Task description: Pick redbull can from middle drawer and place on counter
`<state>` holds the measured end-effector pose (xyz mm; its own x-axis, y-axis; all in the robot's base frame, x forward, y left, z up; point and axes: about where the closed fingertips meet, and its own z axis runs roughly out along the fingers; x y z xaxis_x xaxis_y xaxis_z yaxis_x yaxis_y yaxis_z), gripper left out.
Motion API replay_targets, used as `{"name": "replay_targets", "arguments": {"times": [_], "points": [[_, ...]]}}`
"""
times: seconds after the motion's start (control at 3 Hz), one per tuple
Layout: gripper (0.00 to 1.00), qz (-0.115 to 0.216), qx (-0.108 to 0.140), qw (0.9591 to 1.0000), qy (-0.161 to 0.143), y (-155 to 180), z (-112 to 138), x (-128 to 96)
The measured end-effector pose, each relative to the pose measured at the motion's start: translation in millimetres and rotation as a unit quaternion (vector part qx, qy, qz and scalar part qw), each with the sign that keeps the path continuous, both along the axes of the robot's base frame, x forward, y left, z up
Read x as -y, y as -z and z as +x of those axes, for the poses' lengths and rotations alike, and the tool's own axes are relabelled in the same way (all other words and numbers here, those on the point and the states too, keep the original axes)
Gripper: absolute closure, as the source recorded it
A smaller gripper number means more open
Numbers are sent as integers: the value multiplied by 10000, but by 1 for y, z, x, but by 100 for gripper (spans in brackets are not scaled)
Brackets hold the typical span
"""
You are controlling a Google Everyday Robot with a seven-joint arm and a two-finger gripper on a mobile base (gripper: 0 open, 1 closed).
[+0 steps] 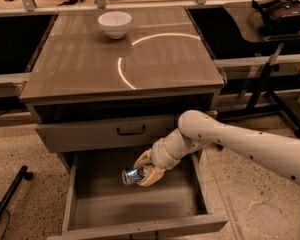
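Observation:
The redbull can [132,175], blue and silver, lies on its side in my gripper [145,171], which is shut on it. I hold it well above the floor of the open middle drawer [90,199], near the drawer's back middle. My white arm reaches in from the right. The counter [90,59] is the glossy grey-brown cabinet top above, with a bright curved light reflection.
A white bowl [114,23] stands at the back of the counter. The drawer above [85,133], with a black bar handle, is closed and overhangs the back of the open drawer. A table with a dark headset [282,11] stands to the right.

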<state>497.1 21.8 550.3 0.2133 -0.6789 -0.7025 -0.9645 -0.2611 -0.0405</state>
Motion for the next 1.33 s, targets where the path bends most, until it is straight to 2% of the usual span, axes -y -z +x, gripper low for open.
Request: {"name": "replay_targets", "arguments": {"times": [0.33,0.67,1.0,1.33], "points": [[100,-83,95,9999,-3,-33,1,15],[100,-175,306,9994,1,-83,5,36],[100,-297,548,9981,27,-133,11,54],[100,-503,906,9946,25,-196,16,69]]}}
